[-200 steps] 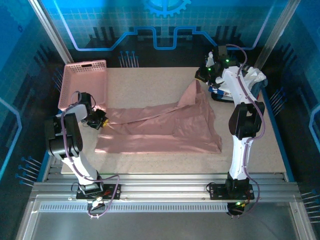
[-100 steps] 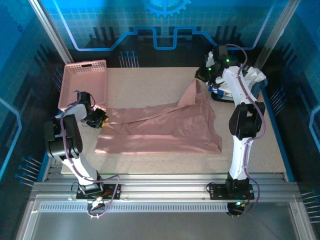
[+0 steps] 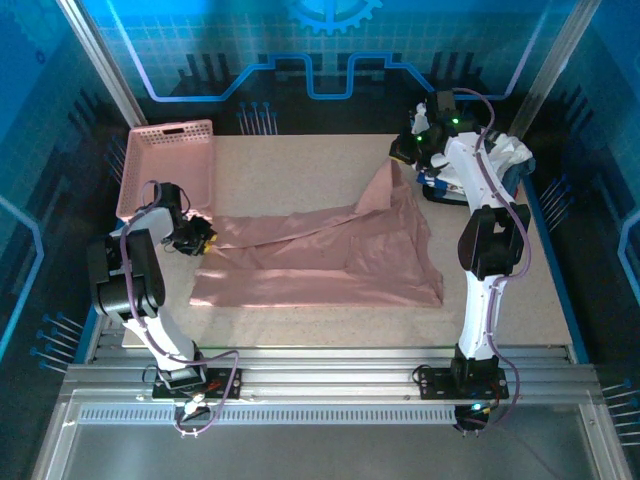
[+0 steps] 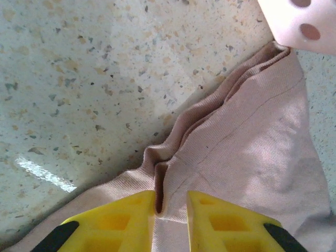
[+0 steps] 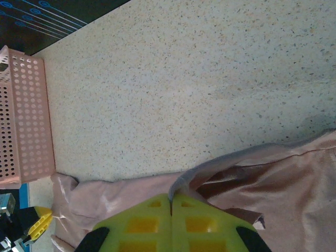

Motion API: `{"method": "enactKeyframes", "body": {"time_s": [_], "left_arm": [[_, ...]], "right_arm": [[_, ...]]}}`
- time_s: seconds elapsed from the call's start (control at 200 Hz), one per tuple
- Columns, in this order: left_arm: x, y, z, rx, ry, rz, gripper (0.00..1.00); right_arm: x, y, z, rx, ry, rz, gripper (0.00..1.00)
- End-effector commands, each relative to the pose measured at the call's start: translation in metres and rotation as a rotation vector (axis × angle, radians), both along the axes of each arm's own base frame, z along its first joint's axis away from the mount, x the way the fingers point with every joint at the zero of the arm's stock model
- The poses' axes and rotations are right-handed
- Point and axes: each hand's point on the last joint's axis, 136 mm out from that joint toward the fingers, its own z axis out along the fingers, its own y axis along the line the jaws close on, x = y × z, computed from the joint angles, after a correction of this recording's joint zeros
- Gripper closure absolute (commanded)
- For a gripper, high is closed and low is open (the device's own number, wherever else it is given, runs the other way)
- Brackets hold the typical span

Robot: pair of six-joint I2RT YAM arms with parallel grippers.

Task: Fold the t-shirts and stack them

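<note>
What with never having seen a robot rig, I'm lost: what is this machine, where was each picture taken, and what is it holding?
These are two robot arms bolted to the table, each ending in a two-finger gripper. The wide picture looks down from above and behind them; the two close-ups come from cameras on the wrists. A dusty-pink t-shirt lies spread out, and a pink basket sits at the far left. The right gripper is shut on the shirt's lifted corner; the left gripper stands slightly open over its other end.
</note>
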Motion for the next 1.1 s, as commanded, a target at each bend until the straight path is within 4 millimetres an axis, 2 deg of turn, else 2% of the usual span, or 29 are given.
{"method": "enactKeyframes", "body": {"time_s": [0.0, 0.19, 0.32, 0.385, 0.46, 0.61, 0.865, 1.096], "left_arm": [[0.007, -0.001, 0.013, -0.028, -0.034, 0.015, 0.77], [0.006, -0.001, 0.007, -0.031, -0.019, 0.014, 0.82], [0.004, 0.000, 0.005, -0.024, -0.015, 0.010, 0.91], [0.005, 0.000, 0.005, -0.021, -0.019, 0.003, 1.00], [0.006, 0.001, 0.008, -0.012, -0.026, -0.005, 1.00], [0.011, 0.003, 0.025, 0.015, -0.069, -0.020, 1.00], [0.027, 0.010, 0.070, 0.069, -0.180, -0.031, 1.00], [0.033, 0.013, 0.092, 0.082, -0.251, -0.028, 1.00]], "right_arm": [[-0.009, 0.000, 0.011, 0.010, -0.005, 0.019, 1.00], [-0.009, 0.001, 0.007, 0.015, 0.003, 0.020, 1.00], [-0.009, 0.001, 0.008, 0.015, 0.001, 0.022, 1.00], [-0.008, 0.001, 0.009, 0.016, -0.001, 0.021, 1.00], [-0.008, 0.000, 0.011, 0.017, -0.006, 0.020, 1.00], [-0.004, -0.002, 0.018, 0.026, -0.021, 0.013, 1.00], [0.005, -0.014, 0.036, 0.053, -0.055, -0.025, 1.00], [0.008, -0.031, 0.048, 0.073, -0.078, -0.053, 1.00]]}}
